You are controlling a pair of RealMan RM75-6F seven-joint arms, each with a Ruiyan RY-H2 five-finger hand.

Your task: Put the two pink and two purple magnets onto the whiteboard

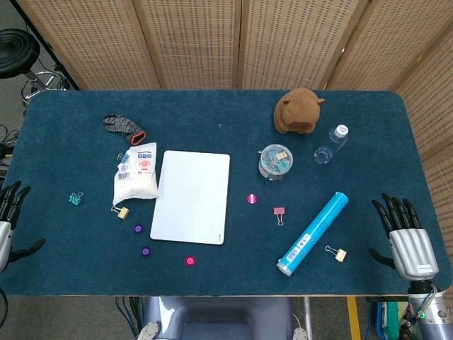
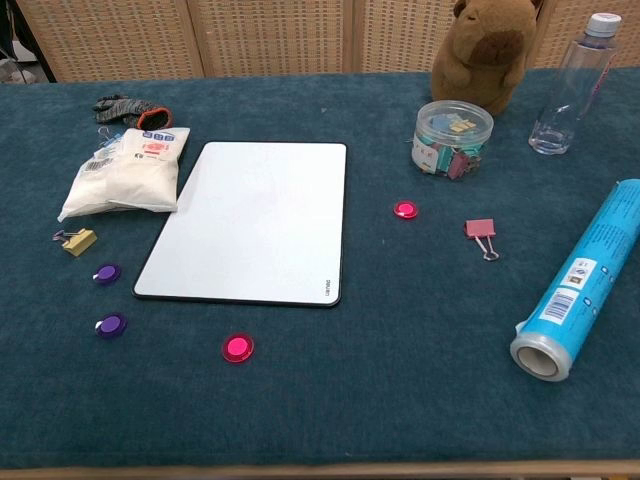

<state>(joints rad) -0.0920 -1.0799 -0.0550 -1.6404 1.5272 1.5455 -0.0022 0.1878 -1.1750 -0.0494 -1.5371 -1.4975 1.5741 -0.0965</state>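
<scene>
Left hand: my left hand [image 1: 10, 216] hangs over the desk's left edge, fingers spread apart and holding nothing; seen only in the head view.
Right hand: my right hand [image 1: 405, 237] hangs over the opposite near corner, fingers fanned wide, also holding nothing.
Whiteboard: the whiteboard [image 1: 192, 196] lies flat on the desk [image 1: 233, 113], between my two hands and nearer the left one; its face is bare, so none of the four magnets is placed yet.
Purple magnets: upper purple magnet [image 1: 138, 229] and lower purple magnet [image 1: 145, 251] lie between my left hand and the board's near-left corner, close together, just off the board's edge.
Pink magnets: near pink magnet [image 1: 190, 261] lies just below the board's near edge; far pink magnet [image 1: 251, 199] lies beside the board's right edge, on the side toward my right hand.
Neighbours: a gold binder clip [image 1: 120, 211] and a white packet [image 1: 136, 173] sit just beyond the purple magnets; a pink binder clip [image 1: 279, 213] and a blue tube [image 1: 313, 233] lie between my right hand and the far pink magnet.
Step in hand: first pick, I judge.
Method: I would take the purples with the left hand, coming from above with a thumb-and-finger pinch on the rim, keeping the other fingers off the second magnet and the gold clip; the right hand must pass over the tube, not sweep it.
</scene>
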